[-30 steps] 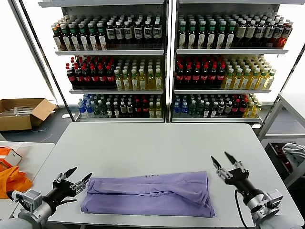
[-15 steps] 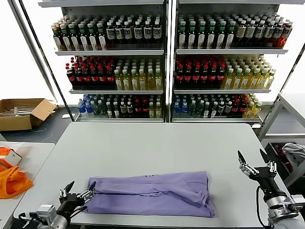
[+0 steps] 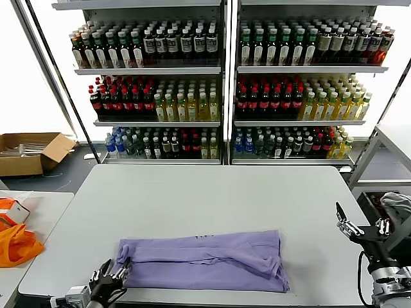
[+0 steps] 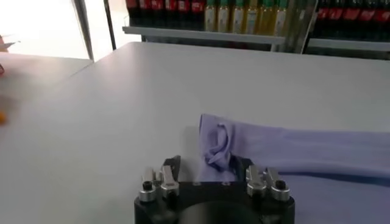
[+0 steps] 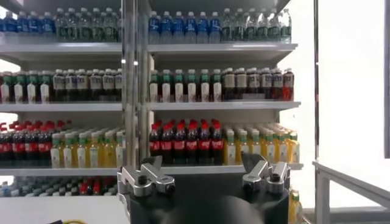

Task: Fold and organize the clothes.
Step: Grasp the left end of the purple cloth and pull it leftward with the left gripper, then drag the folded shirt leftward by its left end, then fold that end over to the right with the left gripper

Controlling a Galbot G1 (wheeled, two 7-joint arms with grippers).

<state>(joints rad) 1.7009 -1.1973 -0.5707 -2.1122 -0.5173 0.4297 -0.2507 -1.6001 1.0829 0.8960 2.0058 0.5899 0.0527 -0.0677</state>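
A lavender T-shirt, folded into a long band, lies near the front edge of the grey table. My left gripper is open and empty at the table's front left edge, at the shirt's left end, one finger over the cloth. In the left wrist view the shirt's bunched end lies right ahead of that gripper. My right gripper is open and empty, raised off the table's right edge, well away from the shirt. In the right wrist view it faces the bottle shelves.
Shelves of bottles stand behind the table. A side table at the left holds bright orange fabric. A cardboard box sits on the floor at left. A pale grey cloth lies at the right edge.
Only the right arm has drawn back from the shirt: the left gripper dropped to the shirt's left end, the right gripper moved right and off the table. The shirt has not moved.
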